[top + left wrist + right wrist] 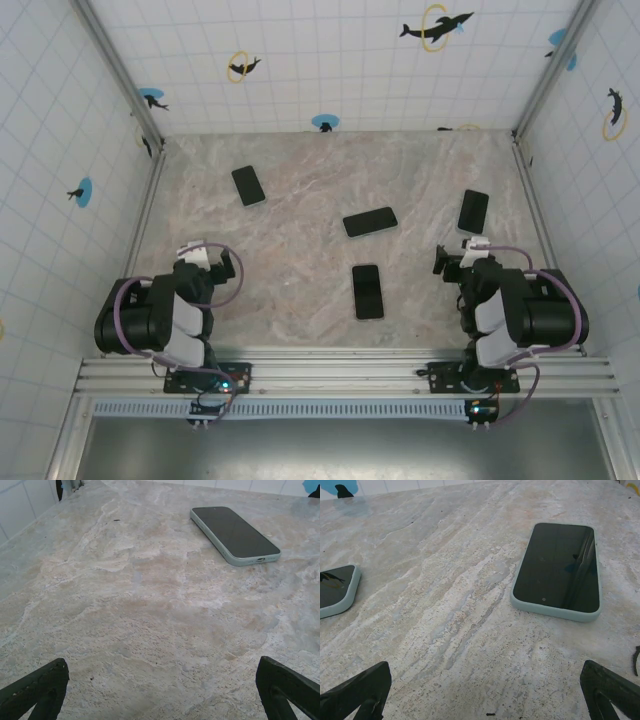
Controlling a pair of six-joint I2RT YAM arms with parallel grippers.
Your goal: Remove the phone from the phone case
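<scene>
A cased phone is laid flat at upper right of the right wrist view, well apart from other phones on the tabletop, so a grasp is unobstructed. Left fingers and right fingers are held wide, empty.

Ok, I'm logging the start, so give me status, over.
Left gripper open, empty. Right gripper open, empty. Cased phone flat on table ahead of right gripper, untouched. Nothing between them.

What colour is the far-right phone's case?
Pale mint green case; shows best in the right wrist view.
</scene>
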